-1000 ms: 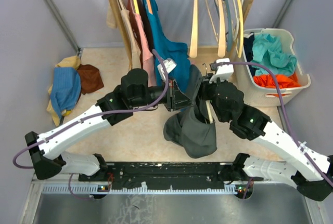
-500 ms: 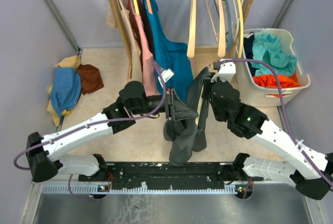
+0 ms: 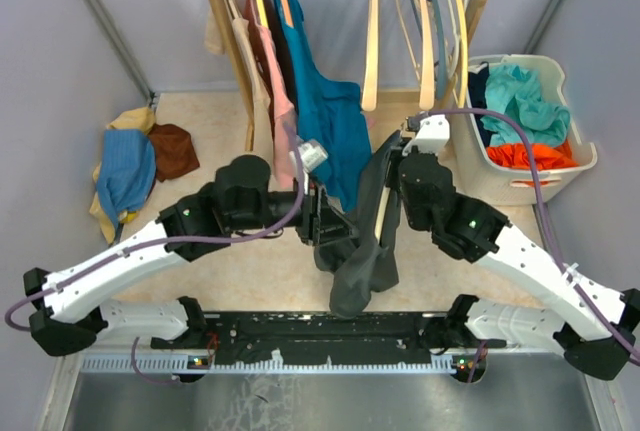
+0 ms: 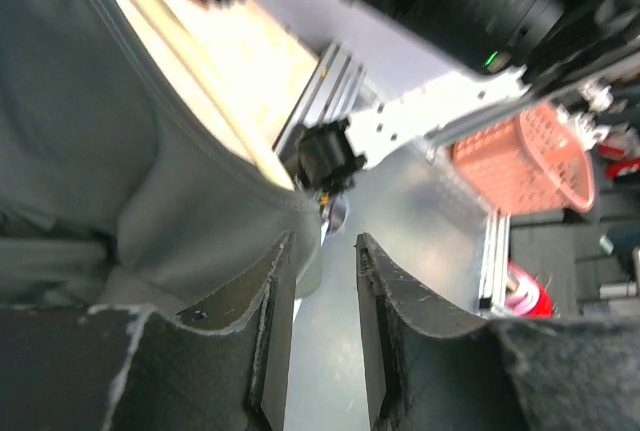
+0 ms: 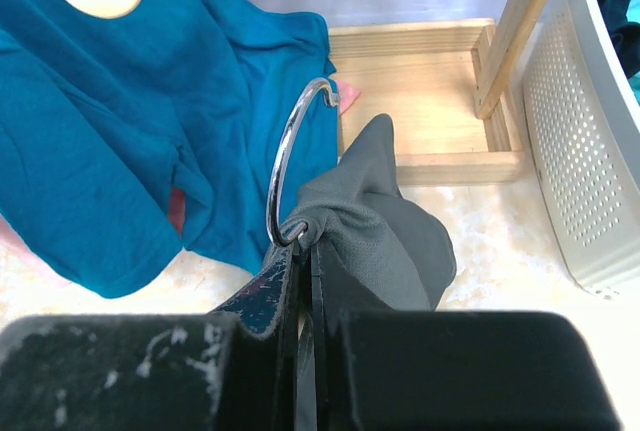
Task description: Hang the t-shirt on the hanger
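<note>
The dark grey t-shirt (image 3: 360, 261) hangs in a narrow bunch between the two arms, draped over the pale wood hanger (image 3: 381, 215), of which only a strip shows. My right gripper (image 3: 393, 179) is shut on the hanger at the base of its silver hook (image 5: 285, 151). In the right wrist view, shirt fabric (image 5: 390, 221) is gathered round that gripper (image 5: 308, 246). My left gripper (image 3: 335, 226) stands open just left of the shirt. In the left wrist view, that gripper (image 4: 322, 241) has nothing between its fingers, and grey cloth (image 4: 120, 151) lies against its left finger.
Behind stands a wooden rack with a teal shirt (image 3: 325, 111), a pink garment (image 3: 283, 101) and several bare wooden hangers (image 3: 425, 41). A white basket (image 3: 480, 166) of clothes is at the right. A pile of clothes (image 3: 130, 166) lies at the left.
My left gripper has opened, let go of the t-shirt and drawn back leftwards. The shirt has dropped from a wide bundle into a narrow hanging bunch. The right gripper has stayed shut.
</note>
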`<action>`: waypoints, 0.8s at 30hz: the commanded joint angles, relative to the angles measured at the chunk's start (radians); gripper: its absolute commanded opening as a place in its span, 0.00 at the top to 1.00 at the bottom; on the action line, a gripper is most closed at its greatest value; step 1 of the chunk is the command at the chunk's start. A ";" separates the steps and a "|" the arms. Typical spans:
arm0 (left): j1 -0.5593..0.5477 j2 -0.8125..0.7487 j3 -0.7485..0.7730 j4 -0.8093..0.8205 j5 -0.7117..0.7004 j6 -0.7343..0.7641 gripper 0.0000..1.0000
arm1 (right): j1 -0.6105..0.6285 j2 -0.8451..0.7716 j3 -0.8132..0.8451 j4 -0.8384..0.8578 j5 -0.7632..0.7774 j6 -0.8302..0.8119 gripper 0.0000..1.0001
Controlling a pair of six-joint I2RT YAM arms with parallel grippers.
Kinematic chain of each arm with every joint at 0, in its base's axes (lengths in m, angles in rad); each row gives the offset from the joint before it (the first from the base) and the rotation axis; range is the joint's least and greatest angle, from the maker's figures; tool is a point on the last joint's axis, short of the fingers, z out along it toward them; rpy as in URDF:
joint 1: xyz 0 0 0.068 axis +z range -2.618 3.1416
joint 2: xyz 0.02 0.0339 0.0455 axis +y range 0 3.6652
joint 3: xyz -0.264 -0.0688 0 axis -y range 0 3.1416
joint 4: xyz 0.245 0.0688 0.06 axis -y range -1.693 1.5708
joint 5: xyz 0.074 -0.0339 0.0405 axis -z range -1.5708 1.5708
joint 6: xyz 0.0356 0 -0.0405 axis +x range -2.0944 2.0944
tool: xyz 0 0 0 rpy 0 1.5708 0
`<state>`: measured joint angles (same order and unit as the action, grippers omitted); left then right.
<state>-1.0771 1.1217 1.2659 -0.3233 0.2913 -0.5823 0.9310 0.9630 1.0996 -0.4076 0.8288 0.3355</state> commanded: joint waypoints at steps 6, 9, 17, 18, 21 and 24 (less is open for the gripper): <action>-0.192 0.113 0.114 -0.276 -0.249 0.100 0.63 | -0.005 0.060 0.142 0.031 0.058 0.033 1.00; -0.222 0.131 0.141 -0.323 -0.327 0.104 0.63 | -0.005 0.084 0.167 0.026 0.061 0.031 1.00; -0.238 0.140 0.152 -0.360 -0.445 0.105 0.63 | -0.005 0.116 0.188 0.019 0.050 0.049 1.00; -0.240 0.150 0.158 -0.369 -0.468 0.109 0.62 | -0.004 0.117 0.189 0.020 0.048 0.052 1.00; -0.241 0.173 0.165 -0.374 -0.514 0.115 0.62 | -0.005 0.116 0.189 0.017 0.045 0.061 1.00; -0.242 0.181 0.168 -0.359 -0.513 0.118 0.62 | -0.004 0.117 0.191 0.012 0.047 0.066 1.00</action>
<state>-1.3140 1.2858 1.4006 -0.6819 -0.1589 -0.4881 0.9272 1.0889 1.2194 -0.4583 0.8444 0.3641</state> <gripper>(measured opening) 0.375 0.025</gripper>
